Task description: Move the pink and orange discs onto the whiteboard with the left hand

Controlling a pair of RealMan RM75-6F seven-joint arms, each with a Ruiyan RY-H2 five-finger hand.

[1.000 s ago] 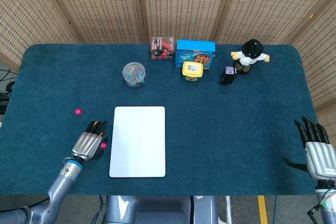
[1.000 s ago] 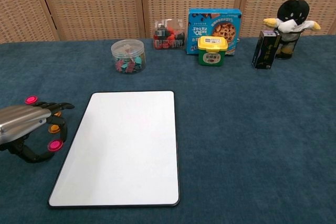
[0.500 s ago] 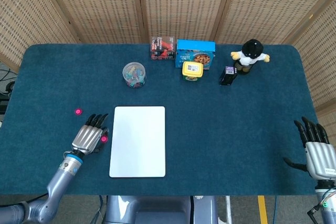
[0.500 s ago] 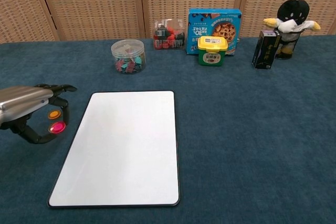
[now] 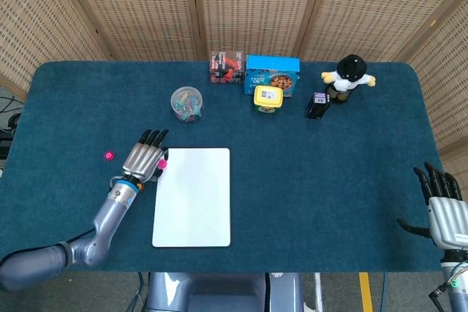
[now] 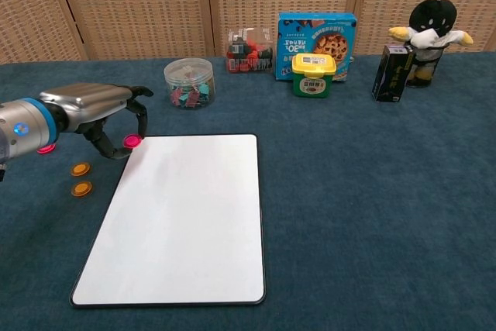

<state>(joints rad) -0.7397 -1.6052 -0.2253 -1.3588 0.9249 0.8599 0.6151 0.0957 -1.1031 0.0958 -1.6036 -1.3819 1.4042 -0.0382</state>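
Note:
My left hand [image 6: 93, 110] pinches a pink disc [image 6: 133, 141] between thumb and a finger, just above the far left corner of the whiteboard [image 6: 186, 222]. The head view shows the same hand [image 5: 146, 157] with the disc [image 5: 161, 164] at the whiteboard's [image 5: 191, 202] left edge. Two orange discs [image 6: 80, 169] [image 6: 81, 188] lie on the cloth left of the board. A second pink disc [image 5: 109, 156] sits further left, half hidden behind my wrist in the chest view. My right hand [image 5: 442, 210] rests open at the table's right edge, holding nothing.
Along the far edge stand a clear jar of clips [image 6: 188, 83], a red box [image 6: 244, 50], a blue cookie box [image 6: 316, 34], a yellow jar [image 6: 313, 74], a black box [image 6: 392, 72] and a penguin toy [image 6: 428, 32]. Blue cloth covers the table.
My left hand has carried the pink disc away from me and to the right, up to the whiteboard's far left corner. The two orange discs now lie uncovered. The right hand is unmoved.

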